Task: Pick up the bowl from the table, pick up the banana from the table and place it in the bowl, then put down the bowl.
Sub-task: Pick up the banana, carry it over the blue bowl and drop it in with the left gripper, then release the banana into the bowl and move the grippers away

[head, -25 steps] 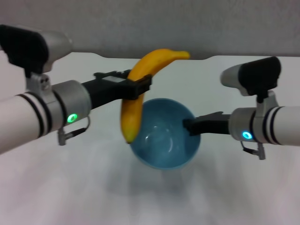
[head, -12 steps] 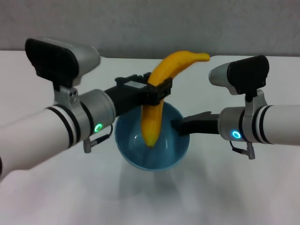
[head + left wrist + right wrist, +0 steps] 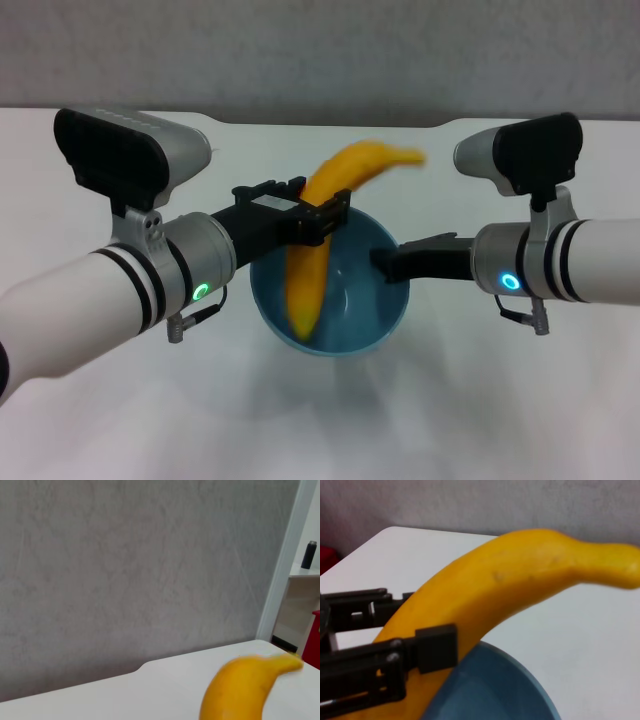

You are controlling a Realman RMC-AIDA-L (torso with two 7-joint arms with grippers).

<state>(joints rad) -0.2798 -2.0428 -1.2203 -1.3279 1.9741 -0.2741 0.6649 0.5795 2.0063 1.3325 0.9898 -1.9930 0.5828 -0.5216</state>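
Note:
The light-blue bowl (image 3: 372, 300) hangs a little above the white table (image 3: 480, 410), its shadow below it. My right gripper (image 3: 384, 262) is shut on the bowl's right rim. My left gripper (image 3: 316, 216) is shut on the middle of the yellow banana (image 3: 345, 172). The banana stands steeply, lower end inside the bowl, stem pointing up and to the right past the far rim. The left wrist view shows the banana's upper end (image 3: 240, 687) over the table (image 3: 125, 695). The right wrist view shows the banana (image 3: 515, 580), the left gripper's fingers (image 3: 436, 647) and the bowl's rim (image 3: 490, 692).
A grey wall (image 3: 320, 50) stands behind the table's far edge, which has a shallow notch (image 3: 330, 122). In the left wrist view a black bottle (image 3: 309, 554) stands on a shelf to the side, with something red (image 3: 315, 640) below it.
My left gripper carried the banana rightward over the bowl, then lowered it, so its lower end now sits deeper inside. The right gripper keeps hold of the bowl, which shifted slightly.

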